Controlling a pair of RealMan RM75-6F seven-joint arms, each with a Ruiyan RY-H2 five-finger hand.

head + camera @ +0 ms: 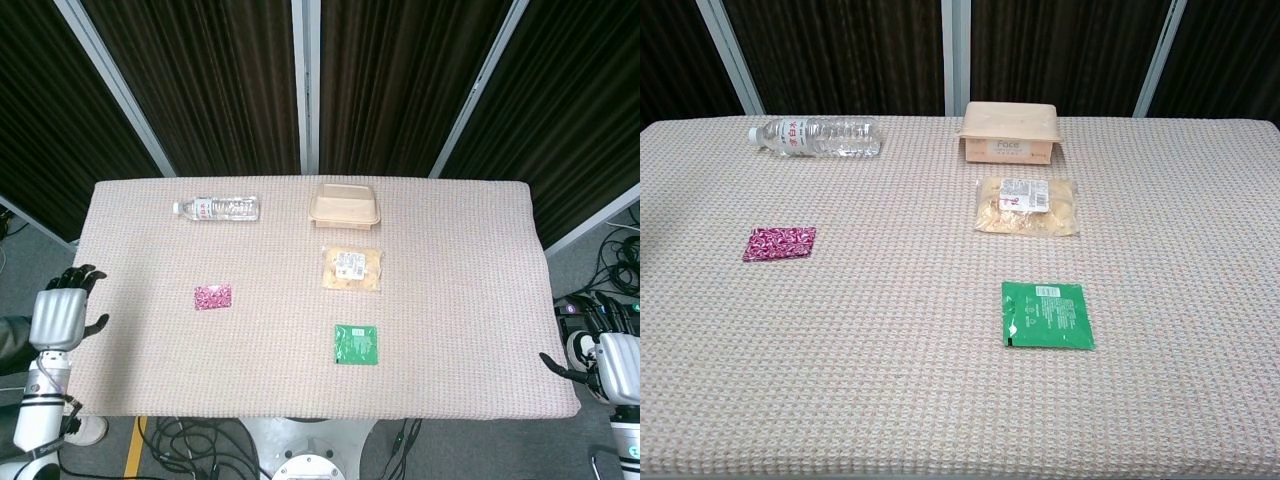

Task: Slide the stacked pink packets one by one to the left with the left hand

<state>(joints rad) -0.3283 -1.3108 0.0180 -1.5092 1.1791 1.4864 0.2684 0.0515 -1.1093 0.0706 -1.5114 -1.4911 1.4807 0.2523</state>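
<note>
Item: pink packet (212,296), lying flat on the table (450,300), left half, well in from the left edge and from the front edge, nothing touching it. I saw bare cloth on every side of it.

Item: left hand (62,312), off the table just past the left edge, holding nothing, fingers spread; seen in the head view only.

Item: right hand (608,362), beyond the table's right front corner, partly cut by the frame; I could not tell how its fingers lay.

Item: water bottle (217,208), on its side near the back edge, behind the pink packet and well apart from it.

Item: beige box (345,204), back centre, lid down.

Item: snack bag (352,268), just in front of the box.

Item: green sachet (356,344), nearer the front edge, centre.
</note>
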